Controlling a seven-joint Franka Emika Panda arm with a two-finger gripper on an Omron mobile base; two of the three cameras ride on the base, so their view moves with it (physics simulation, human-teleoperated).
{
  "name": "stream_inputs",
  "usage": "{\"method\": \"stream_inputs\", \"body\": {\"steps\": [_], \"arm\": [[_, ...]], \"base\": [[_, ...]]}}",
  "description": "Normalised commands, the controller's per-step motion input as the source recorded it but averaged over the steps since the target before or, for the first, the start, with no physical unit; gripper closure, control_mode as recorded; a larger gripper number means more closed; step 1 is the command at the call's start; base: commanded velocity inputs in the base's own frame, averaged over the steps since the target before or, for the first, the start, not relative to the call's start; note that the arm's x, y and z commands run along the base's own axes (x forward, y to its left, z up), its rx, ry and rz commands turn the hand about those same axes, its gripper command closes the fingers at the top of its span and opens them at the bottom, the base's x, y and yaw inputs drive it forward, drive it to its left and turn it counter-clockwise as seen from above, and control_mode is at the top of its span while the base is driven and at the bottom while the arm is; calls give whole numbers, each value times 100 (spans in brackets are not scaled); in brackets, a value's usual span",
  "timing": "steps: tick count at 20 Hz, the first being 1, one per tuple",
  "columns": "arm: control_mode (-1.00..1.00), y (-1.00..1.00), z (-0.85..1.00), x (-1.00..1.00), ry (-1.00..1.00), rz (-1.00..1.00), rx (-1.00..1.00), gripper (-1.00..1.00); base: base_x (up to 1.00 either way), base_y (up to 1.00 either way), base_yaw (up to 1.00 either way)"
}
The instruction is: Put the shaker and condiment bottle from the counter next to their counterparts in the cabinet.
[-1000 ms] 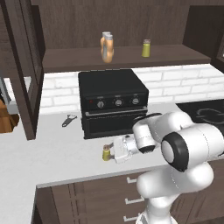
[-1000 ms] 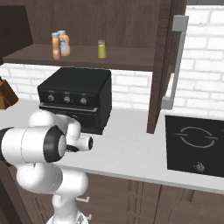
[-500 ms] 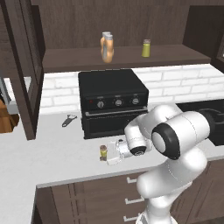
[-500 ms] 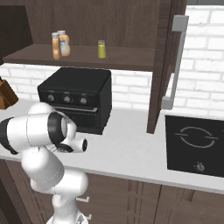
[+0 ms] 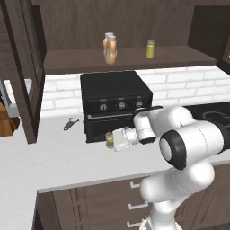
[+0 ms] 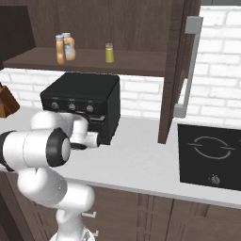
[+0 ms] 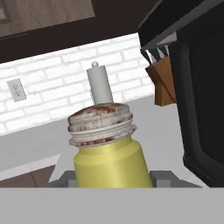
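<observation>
Nearest the hand camera, one shaker (image 7: 108, 155) stands between the two grey fingers (image 7: 165, 178), whose tips flank its smooth yellow-olive body low on either side; they look closed against it, though actual contact is hard to confirm at this angle. Its ridged silver cap is rust-speckled on top. From the left base view the same shaker (image 5: 109, 139) sits at the end of the gripper (image 5: 112, 140), low over the white-grey tabletop (image 5: 54, 161) and just in front of the black toaster oven (image 5: 116, 104); whether its base touches the surface cannot be told. The tabletop is broad, flat and matte, with open room to the robot's left and toward the front edge; one small dark utensil (image 5: 69, 123) lies near the oven's left side, and the oven's boxy front with three knobs hems the shaker in behind. To the right a flat black cooktop (image 6: 209, 155) is set into the surface. Farther back and above, the dark wood-grain cabinet (image 6: 99, 23) has one long plank shelf carrying two orange-tan condiment bottles (image 6: 64, 47) close together and one second yellow-olive shaker (image 6: 109, 52) standing apart to their right, with bare shelf beyond it up to the cabinet's side wall. A white brick wall runs behind.
</observation>
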Motion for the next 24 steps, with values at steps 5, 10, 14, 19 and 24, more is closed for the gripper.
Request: {"method": "stream_inputs", "body": {"steps": [5,10,14,19,24], "arm": [[-100,0,78,-1,-2,0,-5,100],[-100,0,73,-6,0,-4,-3,100],[-100,-11,49,-1,0,-25,0,100],[-100,-21,50,0,0,-31,0,100],[-100,-30,67,0,0,-34,0,100]], "base": [[0,0,0],[0,0,0],[0,0,0],[0,0,0],[0,0,0]]}}
